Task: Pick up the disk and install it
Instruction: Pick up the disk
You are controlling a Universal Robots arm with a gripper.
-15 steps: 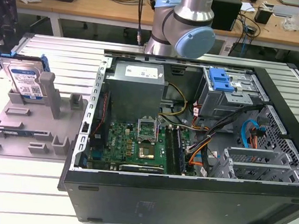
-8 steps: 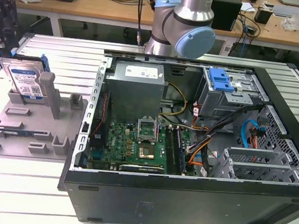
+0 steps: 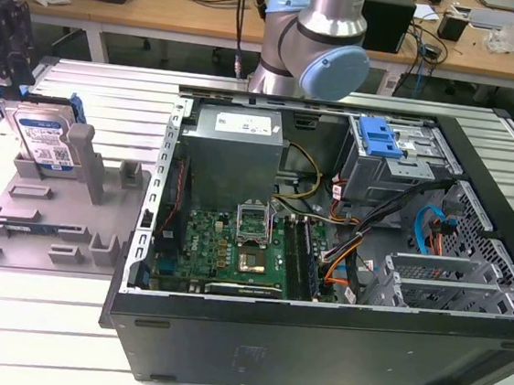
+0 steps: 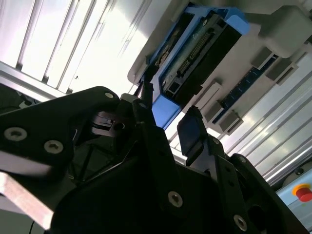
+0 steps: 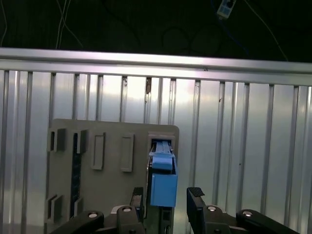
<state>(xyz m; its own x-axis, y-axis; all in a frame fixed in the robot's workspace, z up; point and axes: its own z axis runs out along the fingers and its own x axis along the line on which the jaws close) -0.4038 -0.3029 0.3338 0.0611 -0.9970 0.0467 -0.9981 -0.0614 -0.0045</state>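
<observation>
Claw (image 5: 166,194) wide, fingers (image 5: 196,202) either side of the upright disk (image 5: 163,179) in its grey holder (image 5: 112,139).

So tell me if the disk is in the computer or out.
Out: the disk stands on edge in the grey holder beside the open computer, not in it.

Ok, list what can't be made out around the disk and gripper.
- Exterior view: the grey holder hides the lower part of the disk; the label print is too small.
- First wrist view: the gripper is cut off by the picture's edge; the blue carrier hides any contact with the fingers.
</observation>
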